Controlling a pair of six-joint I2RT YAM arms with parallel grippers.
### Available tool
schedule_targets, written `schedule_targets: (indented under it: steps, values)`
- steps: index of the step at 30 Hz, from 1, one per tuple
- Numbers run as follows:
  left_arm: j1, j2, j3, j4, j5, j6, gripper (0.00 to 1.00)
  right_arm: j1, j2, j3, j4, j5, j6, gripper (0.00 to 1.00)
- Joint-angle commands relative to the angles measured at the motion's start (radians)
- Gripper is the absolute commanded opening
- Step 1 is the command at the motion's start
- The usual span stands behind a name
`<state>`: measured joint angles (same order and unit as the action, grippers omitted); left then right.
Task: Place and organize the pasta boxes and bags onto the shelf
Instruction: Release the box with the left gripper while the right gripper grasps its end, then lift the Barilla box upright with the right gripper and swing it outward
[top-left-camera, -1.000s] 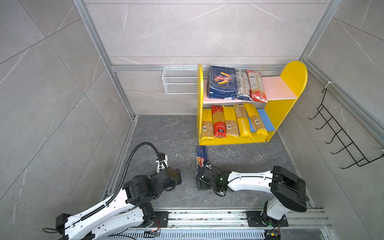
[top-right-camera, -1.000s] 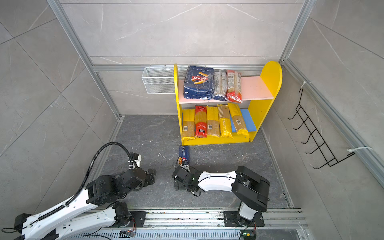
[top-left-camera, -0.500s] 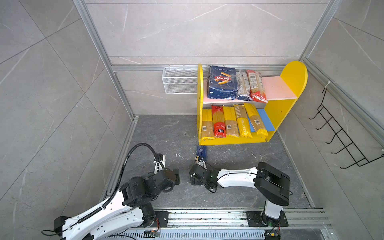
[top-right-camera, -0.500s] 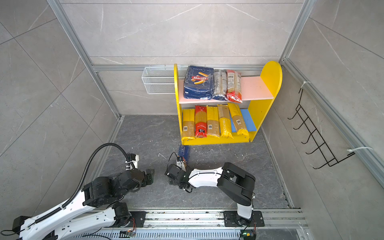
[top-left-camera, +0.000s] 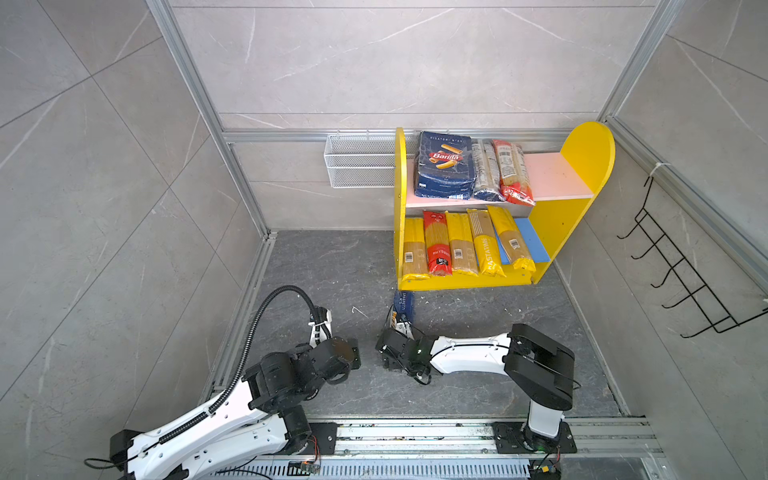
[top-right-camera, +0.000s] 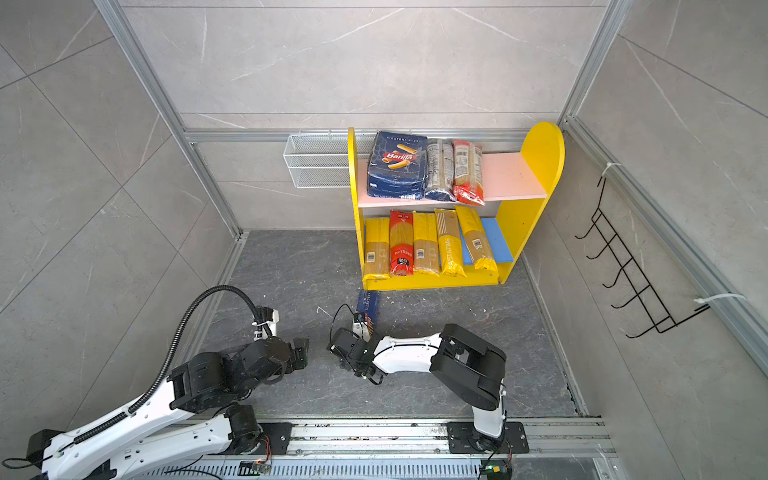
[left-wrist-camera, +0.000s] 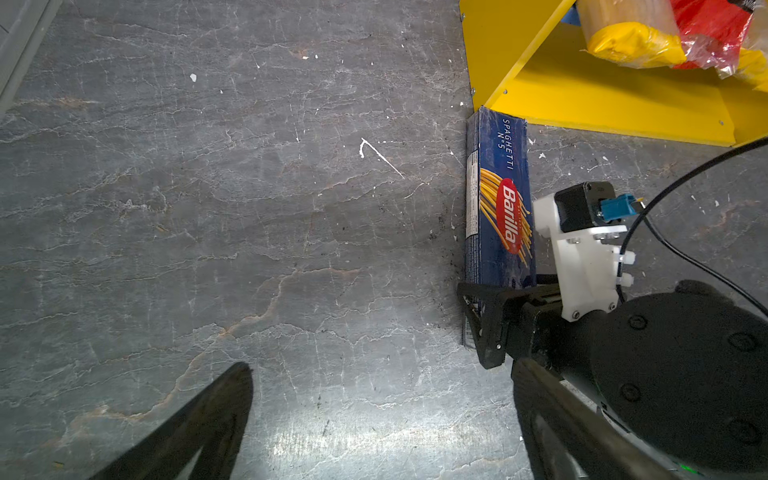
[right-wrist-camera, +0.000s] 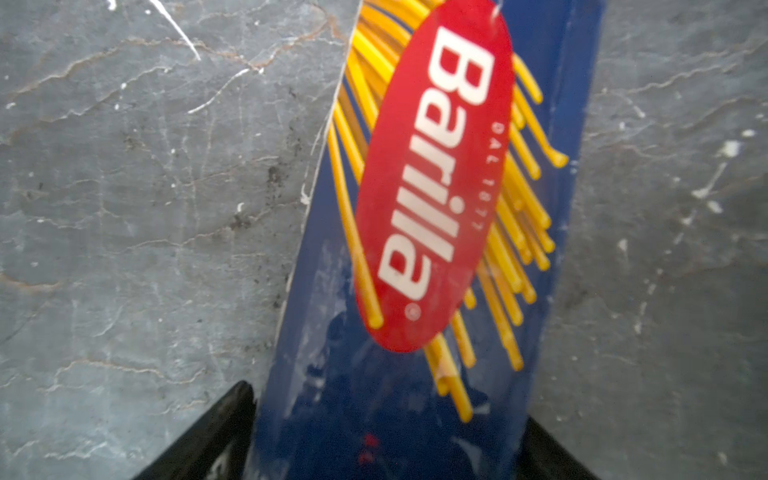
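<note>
Left gripper: black fingers spread wide, nothing between them but dark grey stone-look floor. Risk 1, judged: this arm sits near the right arm's wrist, so a sideways swing by either could knock them together. The long narrow dark-blue cardboard Barilla spaghetti box lies flat on the floor. It is wholly outside the left fingers' span, beyond the finger nearer the right arm. Right gripper: its black fingers straddle the box close to the end nearest the wrist, one hard by each long side. Whether they already press the cardboard, cannot tell. Most of the box runs out past the fingertips. Risk 2, judged: a hold so far toward one end leaves a long overhang. On lift the box may droop, swivel between the pads, or slip out under a light squeeze. Risk 3: the far end sits at the front corner of the small two-tier shelf with yellow round-topped side panels, pink upper board and blue lower board, touching or nearly. A forward push before lifting would jam it there. Risk 4: free room is the bare end of the pink board, beside the red-and-clear spaghetti bag, and a swinging box could shove that bag
</note>
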<state>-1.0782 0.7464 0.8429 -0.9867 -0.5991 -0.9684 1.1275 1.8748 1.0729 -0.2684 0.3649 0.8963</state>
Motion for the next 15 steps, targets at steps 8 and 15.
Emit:
schedule_targets:
  steps: [8, 15]
  values:
    - [0.003, 0.024, 0.028, 0.018, -0.011, 0.035, 1.00, -0.003, 0.019, -0.120, -0.066, -0.196, 0.052, 0.51]
    - [0.006, 0.036, 0.048, 0.010, -0.017, 0.037, 1.00, -0.031, -0.079, -0.233, 0.079, -0.335, 0.065, 0.43]
